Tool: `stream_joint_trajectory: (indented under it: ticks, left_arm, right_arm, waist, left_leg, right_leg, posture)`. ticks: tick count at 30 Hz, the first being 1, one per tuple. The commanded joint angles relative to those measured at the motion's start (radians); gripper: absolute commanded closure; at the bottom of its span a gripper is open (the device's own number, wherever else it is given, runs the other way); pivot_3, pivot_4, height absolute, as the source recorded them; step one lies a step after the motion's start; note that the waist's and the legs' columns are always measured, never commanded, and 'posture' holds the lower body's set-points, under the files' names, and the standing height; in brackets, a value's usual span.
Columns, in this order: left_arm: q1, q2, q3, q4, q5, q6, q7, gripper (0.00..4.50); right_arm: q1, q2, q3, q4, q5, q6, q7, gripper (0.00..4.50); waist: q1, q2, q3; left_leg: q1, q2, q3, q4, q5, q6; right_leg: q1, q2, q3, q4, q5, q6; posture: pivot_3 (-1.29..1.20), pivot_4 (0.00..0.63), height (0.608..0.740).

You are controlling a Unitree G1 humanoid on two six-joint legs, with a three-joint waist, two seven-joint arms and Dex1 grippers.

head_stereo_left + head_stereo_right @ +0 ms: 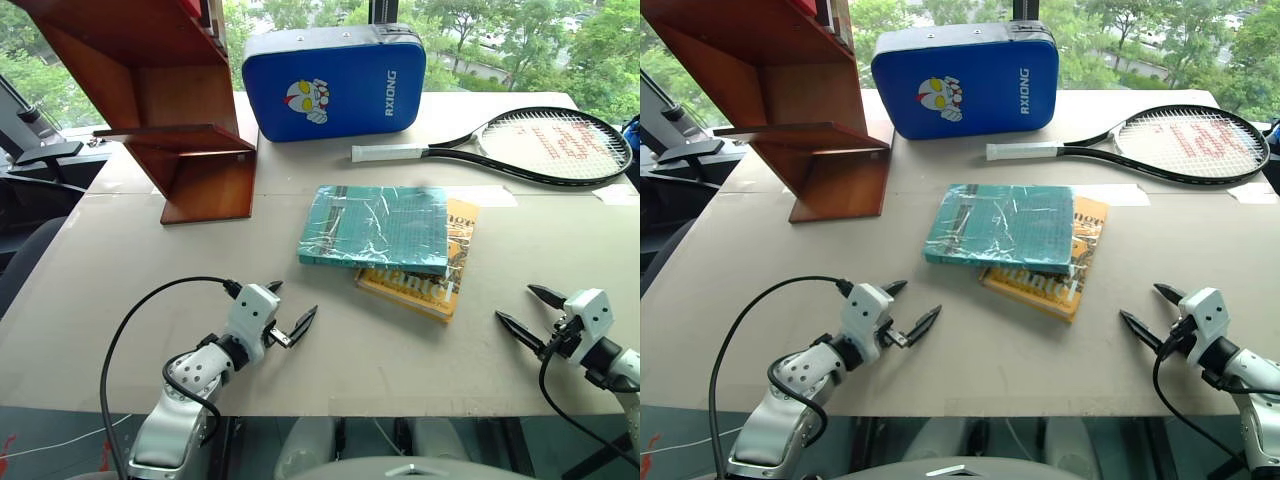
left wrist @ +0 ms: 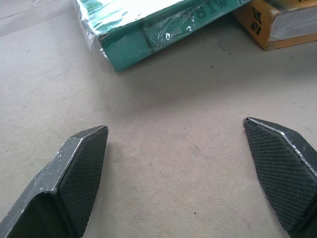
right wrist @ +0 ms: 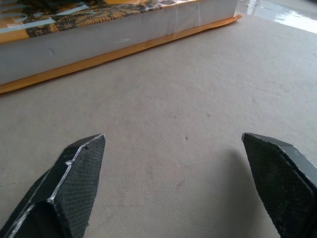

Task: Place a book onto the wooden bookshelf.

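Observation:
The teal-green book [image 1: 375, 228] in crinkled clear plastic lies flat at the table's middle, stacked on a yellow-orange book [image 1: 432, 282]. The reddish-brown wooden bookshelf [image 1: 160, 100] stands at the far left of the table. My left gripper [image 1: 290, 306] hovers open near the front edge, left of and short of the books; its wrist view shows the teal book's corner [image 2: 143, 34] ahead of the spread fingers. My right gripper [image 1: 530, 312] is open at the front right, with the yellow-orange book's page edge [image 3: 114, 37] ahead of it. Neither holds anything.
A blue padded case [image 1: 335, 82] stands upright at the back, beside the shelf. A black tennis racket [image 1: 520, 148] lies at the back right. The beige table top [image 1: 130, 290] ends just behind my grippers.

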State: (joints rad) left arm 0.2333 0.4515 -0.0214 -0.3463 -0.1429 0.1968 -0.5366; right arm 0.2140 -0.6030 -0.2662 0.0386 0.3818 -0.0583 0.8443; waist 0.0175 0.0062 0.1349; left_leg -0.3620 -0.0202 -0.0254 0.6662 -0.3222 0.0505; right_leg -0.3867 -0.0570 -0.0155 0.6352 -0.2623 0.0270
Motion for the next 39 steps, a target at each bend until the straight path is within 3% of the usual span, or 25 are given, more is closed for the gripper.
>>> stream_joint_trajectory:
  ticks: [1,26,29,33,37,39]
  left_arm:
    - [0.024,-0.005,-0.032,-0.011,0.006,0.014,-0.006,0.00]
    - [0.001,-0.042,-0.017,-0.026,-0.038,0.063,0.003,0.00]
    - [-0.002,-0.070,0.038,-0.125,-0.229,0.260,-0.001,0.00]
    - [-0.039,-0.096,0.126,-0.204,-0.531,0.547,0.042,0.00]
    - [-0.189,-0.221,0.244,-0.090,-0.812,0.813,0.260,0.00]
    - [-0.237,-0.261,0.269,-0.044,-0.876,0.892,0.343,0.00]
  right_arm:
    - [-0.004,-0.008,-0.023,0.008,0.003,-0.024,0.014,0.11]
    - [-0.007,0.001,-0.033,0.002,0.010,-0.055,0.024,0.11]
    - [0.002,-0.032,-0.059,-0.028,0.034,-0.163,0.116,0.11]
    - [0.030,-0.139,-0.115,-0.186,0.245,0.015,0.256,0.11]
    - [0.086,-0.236,-0.177,-0.353,0.463,0.242,0.307,0.11]
    - [0.104,-0.255,-0.201,-0.386,0.503,0.300,0.313,0.11]
  waist:
    - [0.000,0.000,0.000]
    - [0.001,0.000,0.000]
    - [0.000,0.001,0.001]
    - [-0.003,0.003,0.003]
    - [0.004,-0.003,0.007]
    - [0.008,-0.006,0.007]
  left_leg:
    - [0.000,0.000,0.000,0.000,0.000,0.000]
    - [0.000,0.000,0.000,0.001,0.000,0.000]
    - [0.000,0.000,0.000,0.002,0.000,0.000]
    - [0.000,0.000,0.000,0.003,0.000,0.000]
    - [0.000,0.000,-0.003,0.005,0.000,0.000]
    - [0.000,0.000,-0.005,0.006,0.000,0.000]
  right_leg:
    - [0.000,0.000,0.000,0.000,0.000,0.000]
    - [0.000,0.000,0.000,0.001,0.002,0.003]
    - [0.000,0.000,0.000,0.001,0.002,0.004]
    - [0.000,0.000,0.000,0.002,0.002,0.004]
    - [0.000,0.001,-0.003,0.006,0.002,0.004]
    - [0.001,0.002,-0.006,0.007,0.002,0.004]
  posture:
    - [0.00,0.150,0.740]
    - [0.00,0.150,0.740]
    - [0.00,0.150,0.740]
    - [0.00,0.150,0.740]
    - [0.00,0.150,0.740]
    - [0.00,0.150,0.740]
